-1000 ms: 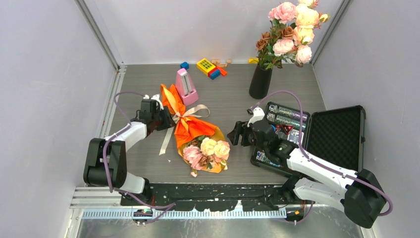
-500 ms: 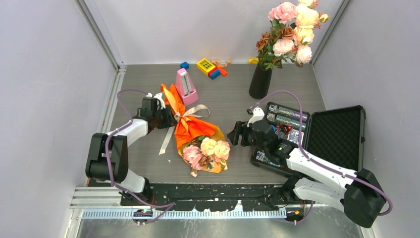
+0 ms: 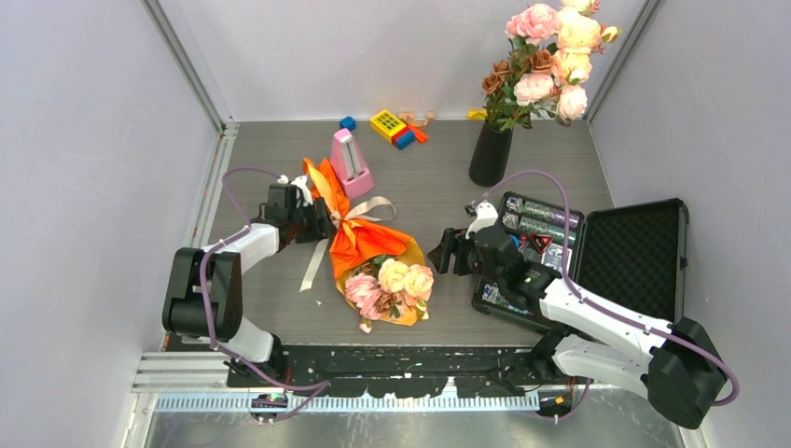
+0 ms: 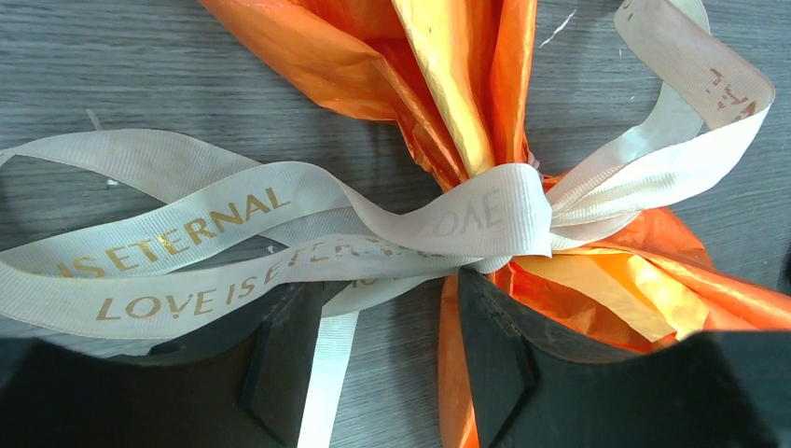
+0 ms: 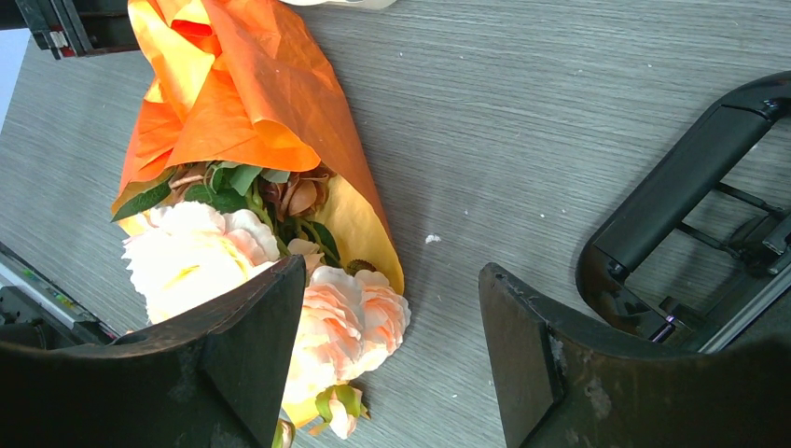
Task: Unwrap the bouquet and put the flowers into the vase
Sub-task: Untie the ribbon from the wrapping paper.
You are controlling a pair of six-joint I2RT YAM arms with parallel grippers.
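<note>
1. Snagging on the open black case is a risk for the right gripper. It hovers empty, jaws wide apart, between the case's hard handle and the bouquet's bloom end.
2. Dragging is the main hazard for the bouquet, which lies flat mid-table with its blooms toward the arms. Its crinkly orange paper looks thin and slick, so a tug could slide the whole bunch or tear the wrap.
3. Tall, slim and glossy black, the vase stands far right, already full of roses; crowding in more stems could tip it.
4. Pyramid-shaped and pink, the metronome sits just beside the paper's tail and could be knocked.
5. Woven, cream and gold-lettered, the ribbon cinches the paper's waist. The left gripper, jaws parted, straddles a loose tail without pinching it. Pulling the wrong strand would likely tighten the knot.
</note>
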